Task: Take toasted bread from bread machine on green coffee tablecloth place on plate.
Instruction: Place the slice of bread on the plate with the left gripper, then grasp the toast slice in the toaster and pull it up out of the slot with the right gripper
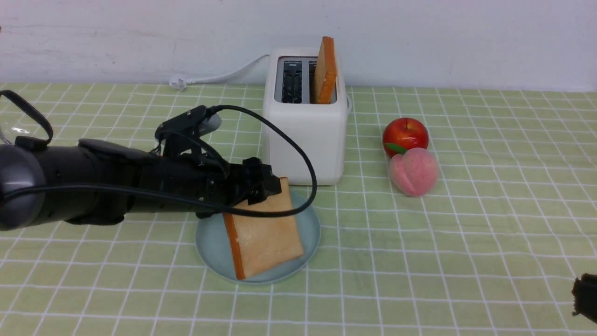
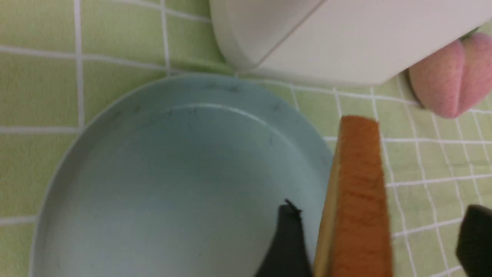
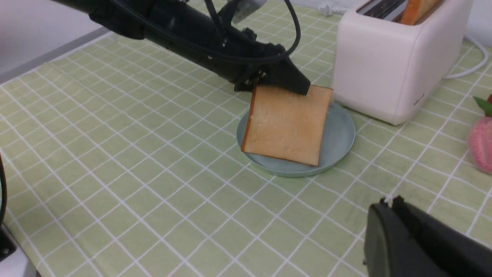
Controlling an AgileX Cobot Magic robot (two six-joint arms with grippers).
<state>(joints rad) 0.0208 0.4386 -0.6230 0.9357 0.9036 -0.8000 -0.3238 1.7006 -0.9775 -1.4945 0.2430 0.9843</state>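
Note:
One slice of toasted bread (image 1: 263, 233) (image 3: 286, 125) leans tilted over the pale blue-green plate (image 1: 210, 242) (image 3: 338, 138), its lower edge on the plate. Its upper edge stands between the fingers of my left gripper (image 1: 268, 186) (image 2: 380, 215), which is open, with a wide gap on one side of the crust (image 2: 357, 200). A second slice (image 1: 325, 70) stands upright in the right slot of the white bread machine (image 1: 303, 135) (image 3: 380, 65) just behind the plate. All rests on the green coffee tablecloth (image 1: 466, 242). My right gripper (image 3: 388, 202) (image 1: 585, 298) is shut and empty at the front right.
A red apple (image 1: 405, 134) and a pink peach (image 1: 414, 170) (image 2: 453, 77) lie right of the bread machine. Its white cord and plug (image 1: 219, 77) run along the back by the wall. My left arm reaches across the left half of the cloth.

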